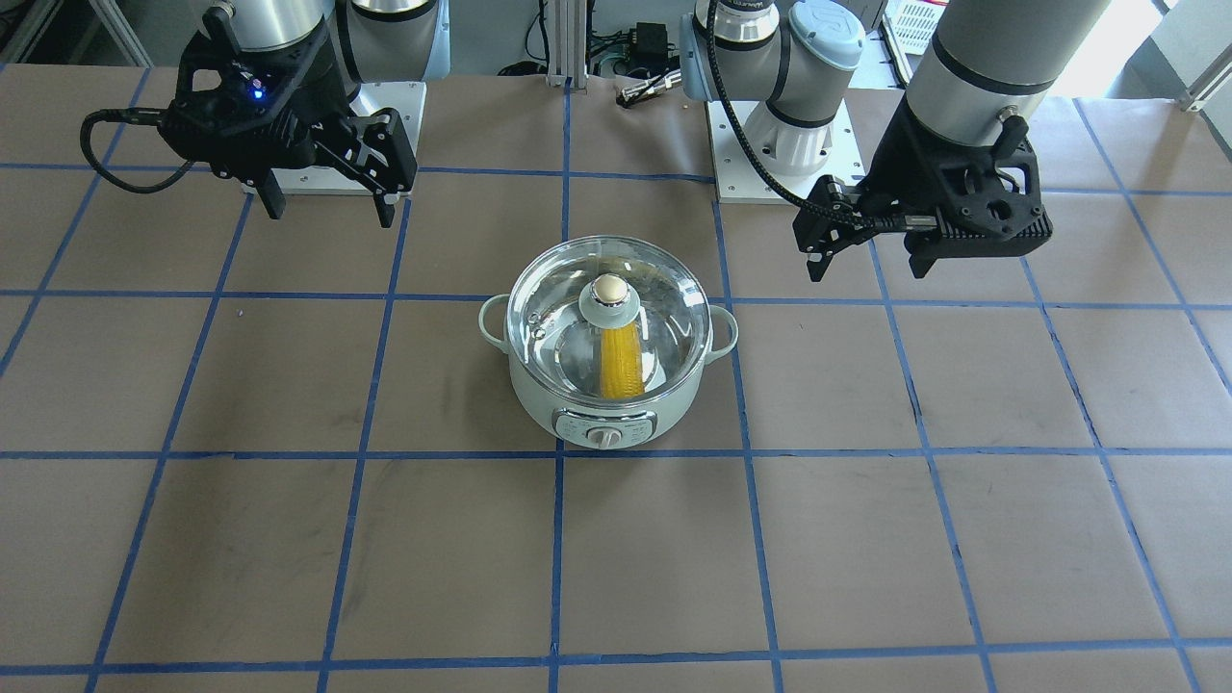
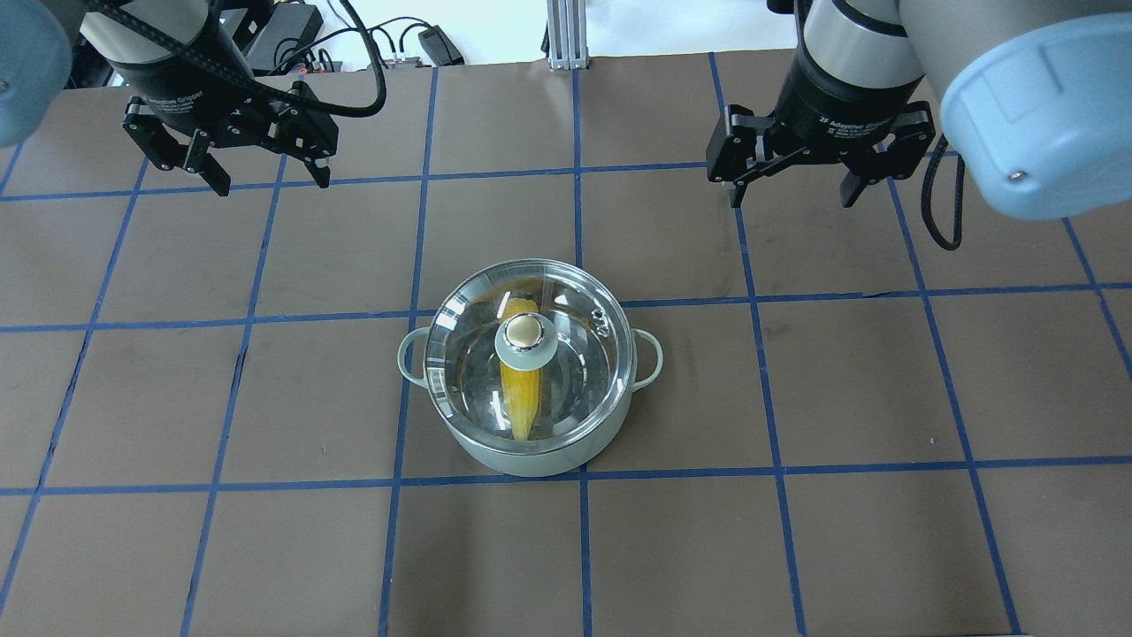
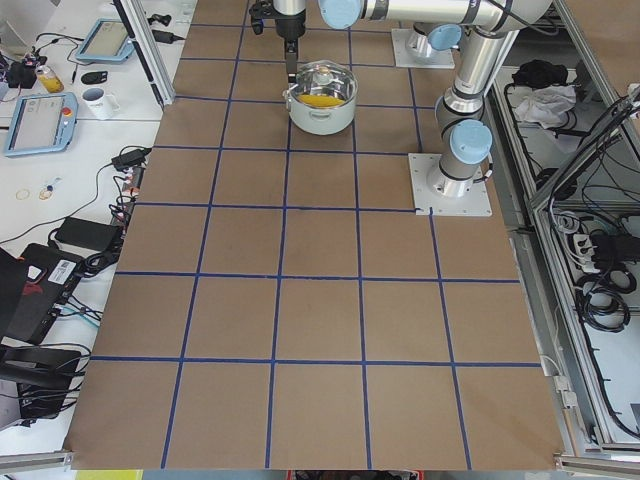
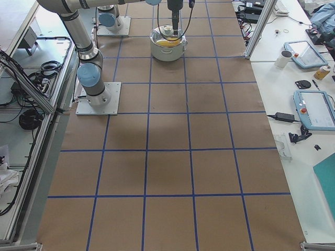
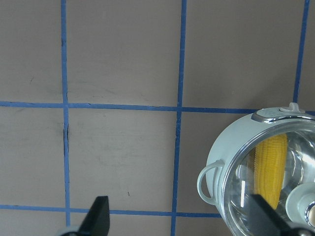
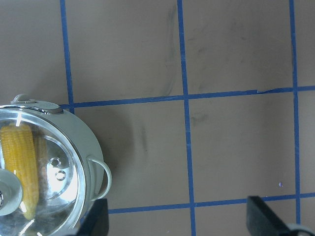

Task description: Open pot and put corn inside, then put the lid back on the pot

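Note:
The mint-green pot (image 1: 606,404) stands at the table's middle, control dial facing away from the robot. The glass lid (image 1: 568,289) with its cream-topped knob (image 1: 609,287) sits closed on the pot. The yellow corn (image 1: 622,361) lies inside, seen through the glass. In the overhead view the pot (image 2: 531,456), lid (image 2: 579,354) and corn (image 2: 520,394) show the same. My left gripper (image 2: 272,184) is open and empty, high and far to the pot's left. My right gripper (image 2: 793,199) is open and empty, high and to the pot's right. The left wrist view shows the pot (image 5: 221,157) and corn (image 5: 269,167); the right wrist view shows them too (image 6: 88,142).
Brown paper with a blue tape grid (image 2: 575,478) covers the table. The arm bases (image 1: 770,144) stand on white plates at the robot's side. Side benches hold tablets, a mug and cables (image 3: 60,110).

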Controlling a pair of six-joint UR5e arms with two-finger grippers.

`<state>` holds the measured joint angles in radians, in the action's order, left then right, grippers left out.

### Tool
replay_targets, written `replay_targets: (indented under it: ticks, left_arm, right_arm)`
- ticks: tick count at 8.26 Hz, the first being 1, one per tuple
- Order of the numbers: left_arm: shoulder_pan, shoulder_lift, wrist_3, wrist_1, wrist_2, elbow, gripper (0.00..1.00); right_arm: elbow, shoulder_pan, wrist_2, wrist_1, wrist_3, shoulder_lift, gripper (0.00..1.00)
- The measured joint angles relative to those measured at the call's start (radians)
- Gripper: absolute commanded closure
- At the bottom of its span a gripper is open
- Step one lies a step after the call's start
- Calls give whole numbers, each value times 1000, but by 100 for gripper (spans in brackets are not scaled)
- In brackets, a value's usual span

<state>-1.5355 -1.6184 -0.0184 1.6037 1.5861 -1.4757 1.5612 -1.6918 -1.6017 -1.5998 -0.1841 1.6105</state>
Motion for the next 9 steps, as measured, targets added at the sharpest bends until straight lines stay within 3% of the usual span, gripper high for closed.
replay_targets:
  ticks: [6, 9]
  left_arm:
    - [0, -1, -1, 0, 0, 0, 0]
    - [0, -1, -2, -3, 0, -8, 0]
  right_arm:
    - [-18, -85, -2, -7, -104, -50, 0]
    - [-30, -55, -2, -6, -83, -53, 0]
